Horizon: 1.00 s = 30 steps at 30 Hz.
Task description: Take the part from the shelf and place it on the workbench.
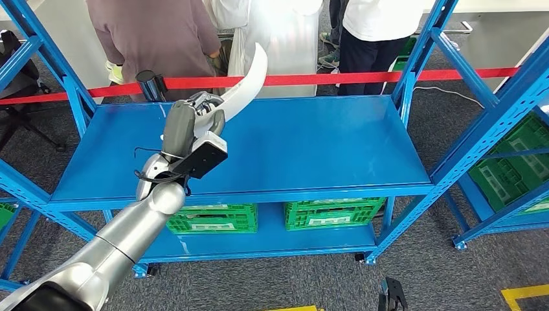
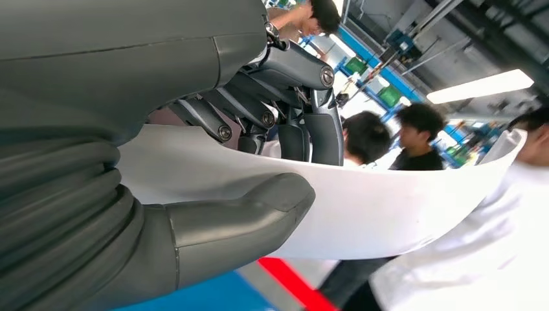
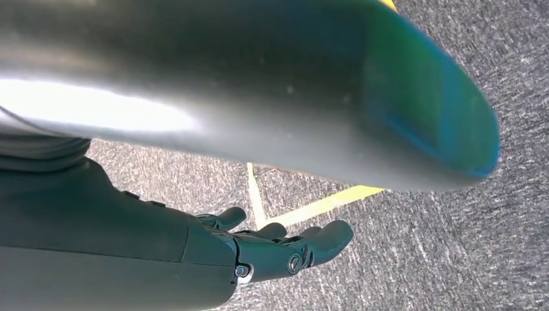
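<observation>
Head view: left hand (image 1: 206,115) clamped on white curved part (image 1: 249,81), which sticks up and away from the hand, over the blue shelf. Right hand (image 3: 285,249) hangs w/ fingers apart, empty. Judgement: lower slowly, keep part level, release once it rests flat.

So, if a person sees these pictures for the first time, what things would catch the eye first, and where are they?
First, the long curved white part that the left hand holds up above the bare blue shelf; in the left wrist view the thumb and fingers close around it. Next, the red barrier tape behind the shelf, with people standing beyond it. The right hand hangs over grey carpet, holding nothing.
</observation>
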Motion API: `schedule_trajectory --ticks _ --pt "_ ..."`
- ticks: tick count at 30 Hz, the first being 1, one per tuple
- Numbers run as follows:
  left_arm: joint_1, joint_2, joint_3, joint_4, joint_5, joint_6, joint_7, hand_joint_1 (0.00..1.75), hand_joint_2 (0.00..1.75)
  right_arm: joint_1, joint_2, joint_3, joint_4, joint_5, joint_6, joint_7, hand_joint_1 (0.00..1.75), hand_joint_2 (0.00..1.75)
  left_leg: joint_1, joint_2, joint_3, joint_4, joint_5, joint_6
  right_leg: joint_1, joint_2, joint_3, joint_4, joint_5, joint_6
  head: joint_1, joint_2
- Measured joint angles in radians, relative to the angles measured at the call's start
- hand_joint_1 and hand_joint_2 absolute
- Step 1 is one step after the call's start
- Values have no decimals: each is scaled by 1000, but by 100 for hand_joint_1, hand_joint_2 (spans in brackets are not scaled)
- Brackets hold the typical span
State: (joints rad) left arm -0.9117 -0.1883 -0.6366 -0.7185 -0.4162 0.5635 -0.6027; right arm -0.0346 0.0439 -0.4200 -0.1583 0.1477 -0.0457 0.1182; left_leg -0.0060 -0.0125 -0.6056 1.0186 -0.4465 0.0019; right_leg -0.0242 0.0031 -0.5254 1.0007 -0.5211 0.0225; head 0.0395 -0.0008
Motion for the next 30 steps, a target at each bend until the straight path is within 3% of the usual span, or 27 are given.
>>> schedule_trajectory --ticks 15,30 --pt "95 70 63 -523 56 -51 40 175 175 0 1 -12 0 6 -9 -2 0 0 0 0 0 -1 0 0 0 0 -1 0 0 0 0 0" --pt "139 75 68 -659 71 -70 63 175 175 0 1 -25 0 4 -15 -3 0 0 0 0 0 -1 0 0 0 0 0 0 0 0 0 0"
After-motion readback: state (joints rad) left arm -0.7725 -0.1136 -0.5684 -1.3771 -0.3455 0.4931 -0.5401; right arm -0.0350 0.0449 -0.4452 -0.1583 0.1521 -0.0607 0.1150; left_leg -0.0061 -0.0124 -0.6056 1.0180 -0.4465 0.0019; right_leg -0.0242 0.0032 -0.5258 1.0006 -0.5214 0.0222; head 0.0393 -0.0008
